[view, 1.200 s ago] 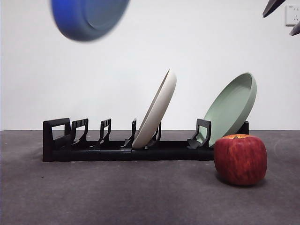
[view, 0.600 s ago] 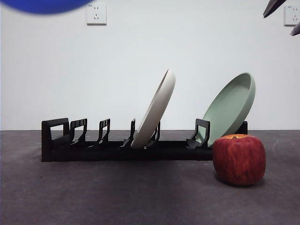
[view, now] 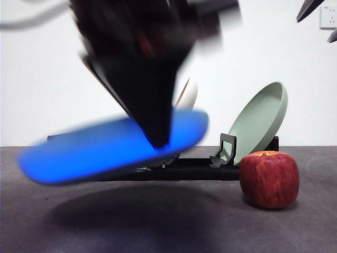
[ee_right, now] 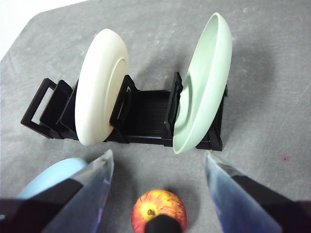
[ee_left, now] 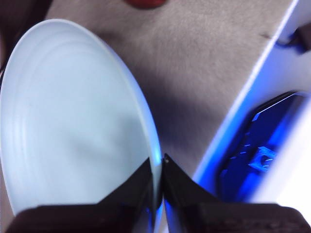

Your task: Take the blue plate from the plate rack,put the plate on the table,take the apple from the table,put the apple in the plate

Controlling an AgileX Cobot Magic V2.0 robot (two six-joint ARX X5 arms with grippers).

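Observation:
The blue plate (view: 105, 150) hangs tilted, almost flat, low over the table (view: 184, 226) in front of the plate rack (view: 227, 150). My left gripper (view: 158, 139) comes down from above and is shut on the plate's rim; the left wrist view shows its jaws (ee_left: 158, 167) pinching the rim of the plate (ee_left: 73, 121). The red apple (view: 269, 179) stands on the table at the right, beside the rack's end. My right gripper (ee_right: 159, 154) is open and empty, high above the rack (ee_right: 146, 116) and the apple (ee_right: 159, 208). The plate's edge (ee_right: 53, 174) also shows in that view.
A cream-white plate (view: 188, 95) leans in the rack's middle and a pale green plate (view: 260, 121) at its right end. The right gripper's tips (view: 308, 8) show at the top right corner. A table edge runs past the plate in the left wrist view.
The blue plate was high at the top left, leaving the picture. It has now come down with the left gripper to just above the table, turned nearly flat. The apple and the right arm stay put.

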